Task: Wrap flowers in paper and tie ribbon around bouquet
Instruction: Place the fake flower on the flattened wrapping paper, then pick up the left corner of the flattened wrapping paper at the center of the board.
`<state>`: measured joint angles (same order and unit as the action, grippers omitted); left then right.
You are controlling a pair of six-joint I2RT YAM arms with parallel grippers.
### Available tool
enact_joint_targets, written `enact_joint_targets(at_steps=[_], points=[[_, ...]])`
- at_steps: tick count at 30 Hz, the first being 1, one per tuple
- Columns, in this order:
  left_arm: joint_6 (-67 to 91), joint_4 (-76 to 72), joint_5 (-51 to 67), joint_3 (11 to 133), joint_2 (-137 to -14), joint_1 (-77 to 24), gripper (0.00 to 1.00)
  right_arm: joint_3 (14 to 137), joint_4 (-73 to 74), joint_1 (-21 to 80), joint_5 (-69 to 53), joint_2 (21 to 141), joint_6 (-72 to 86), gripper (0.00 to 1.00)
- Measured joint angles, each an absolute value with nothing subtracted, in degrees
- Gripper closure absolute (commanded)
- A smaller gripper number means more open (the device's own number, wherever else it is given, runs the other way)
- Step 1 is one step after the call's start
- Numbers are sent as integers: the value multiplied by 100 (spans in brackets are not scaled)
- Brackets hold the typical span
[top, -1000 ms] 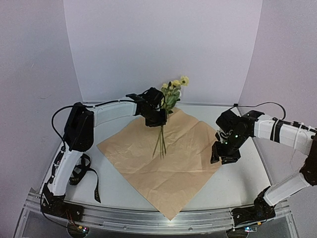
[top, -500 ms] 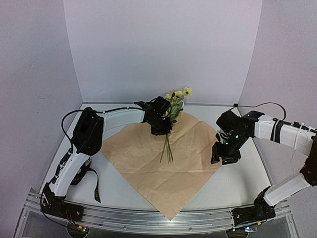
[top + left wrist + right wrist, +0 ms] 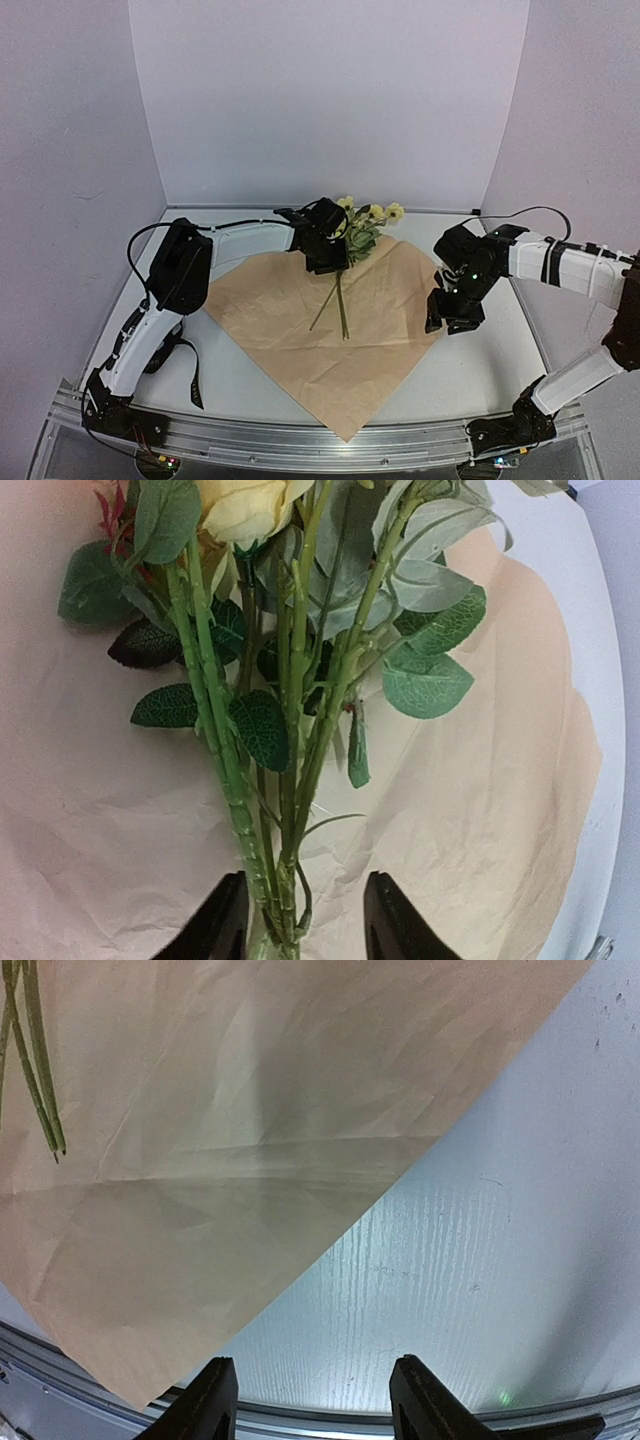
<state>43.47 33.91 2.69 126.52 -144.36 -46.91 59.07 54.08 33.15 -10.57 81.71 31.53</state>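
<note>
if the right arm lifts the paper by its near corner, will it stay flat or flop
Probably flops: the paper is a thin, creased sheet. It looks light, so it may slide on the smooth table. The flowers resting on it could roll off if tilted.

Matt, creased tan paper (image 3: 290,325) lies on a smooth, faintly glossy table (image 3: 480,1260), possibly plastic.

Flat white tabletop (image 3: 495,350), faint scuffs, enclosed by pale walls at the back and sides. A grooved aluminium rail (image 3: 300,448) runs along the near edge.

A large thin creased paper sheet (image 3: 290,320) lies flat at centre, tan face up, turned like a diamond, its near corner reaching the rail.

A narrow black ribbon (image 3: 190,380) lies loosely heaped at near left, clear of the sheet.
</note>
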Motion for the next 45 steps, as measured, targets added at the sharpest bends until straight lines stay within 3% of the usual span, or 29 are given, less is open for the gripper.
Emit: enact_joint_targets(at_steps=[3, 7, 10, 24, 36, 45], points=[[4337, 3297, 266, 12588, -14433, -4710, 33, 5909, 5408, 3315, -1059, 8236, 3153, 45], [4331, 3163, 148, 12101, -14263, -4726, 18, 5941, 5414, 3314, -1087, 8360, 3154, 43], [4314, 3135, -57, 11522, -13878, -4731, 13, 6067, 5416, 3315, -1186, 8533, 3164, 40], [4807, 1992, -354, 6255, -9457, -3847, 15, 6740, 5294, 3331, -1614, 9354, 3179, 38], [5408, 1605, 70, 4333, -8480, -3933, 15, 5751, 5015, 4516, -1514, 8651, 2682, 30], [6321, 1146, 294, 3783, -8414, -4034, 22, 5419, 4955, 4633, -1297, 8388, 2488, 30]])
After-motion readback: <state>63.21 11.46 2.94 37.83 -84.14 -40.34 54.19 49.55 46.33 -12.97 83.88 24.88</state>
